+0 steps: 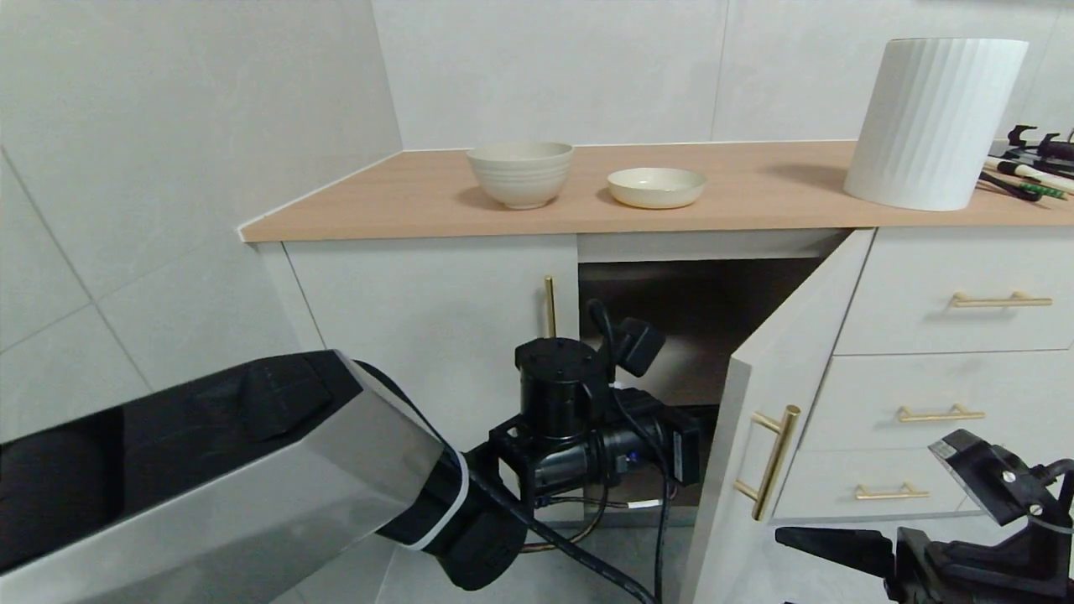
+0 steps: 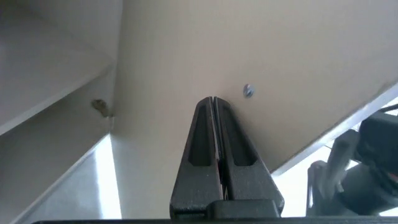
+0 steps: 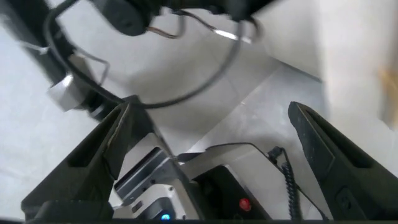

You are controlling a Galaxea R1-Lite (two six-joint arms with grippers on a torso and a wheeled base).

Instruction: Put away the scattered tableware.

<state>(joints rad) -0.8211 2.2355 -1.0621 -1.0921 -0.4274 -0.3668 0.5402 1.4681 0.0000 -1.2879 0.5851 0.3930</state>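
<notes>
Left gripper (image 2: pixel 214 102): fingers pressed flat together, nothing clamped. The tip points at a plain beige panel, with a small screw (image 2: pixel 249 91) just beside it. Can't tell whether the tip touches the panel. In the head view my left wrist sits low at the mouth of the open cabinet (image 1: pixel 696 310), between the closed left door (image 1: pixel 436 319) and the open right door (image 1: pixel 780 386).

Right gripper (image 3: pixel 211 106): fingers wide apart, nothing held. It hangs low over the tiled floor (image 3: pixel 249 124), in front of the drawers (image 1: pixel 948 369) and just beside the open door's brass handle (image 1: pixel 770 461).

Tableware is up on the wooden countertop (image 1: pixel 755 180), well apart from both grippers:
- ribbed bowl (image 1: pixel 520 172), upright, towards the left end
- shallow dish (image 1: pixel 656 186), upright, near the bowl on its right, not touching

Further right on the counter stands a tall white ribbed container (image 1: pixel 935 122). A cluster of utensils (image 1: pixel 1028 172) lies at the far right edge.
</notes>
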